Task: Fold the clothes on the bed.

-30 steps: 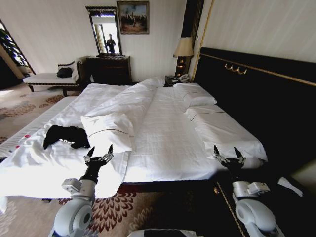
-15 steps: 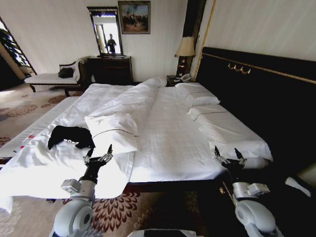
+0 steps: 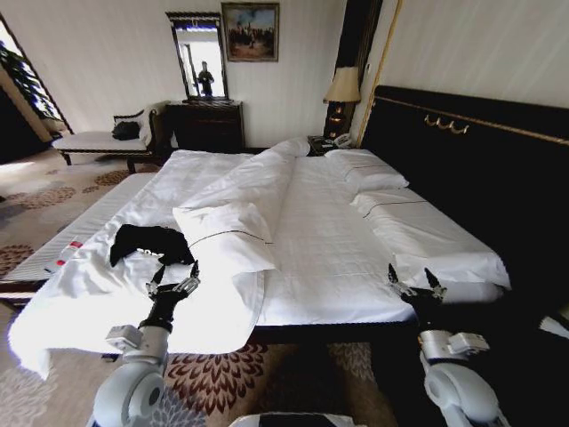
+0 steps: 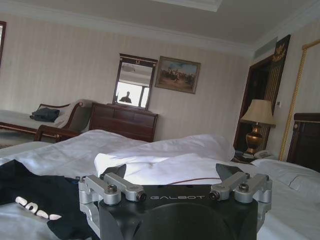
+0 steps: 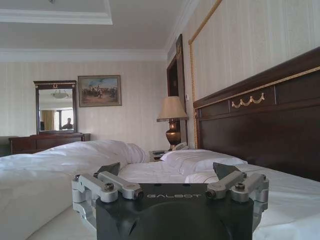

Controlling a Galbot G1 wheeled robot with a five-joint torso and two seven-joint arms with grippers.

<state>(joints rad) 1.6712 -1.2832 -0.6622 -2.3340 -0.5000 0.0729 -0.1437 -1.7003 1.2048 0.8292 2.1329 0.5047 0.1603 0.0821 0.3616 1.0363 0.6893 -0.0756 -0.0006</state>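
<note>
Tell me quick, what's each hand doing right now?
Left hand: open, empty, near the T-shirt.
Right hand: open, empty, by the headboard.

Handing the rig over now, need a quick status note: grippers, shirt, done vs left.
Left gripper: open, holding nothing, above the white duvet, just short of the shirt.
Right gripper: open, holding nothing, at the bed edge near the headboard.
Black T-shirt: crumpled in a heap on the duvet beside a loose pillow, not gripped.
Done: nothing folded.
Left: grasp the shirt, spread it flat, fold it.
</note>
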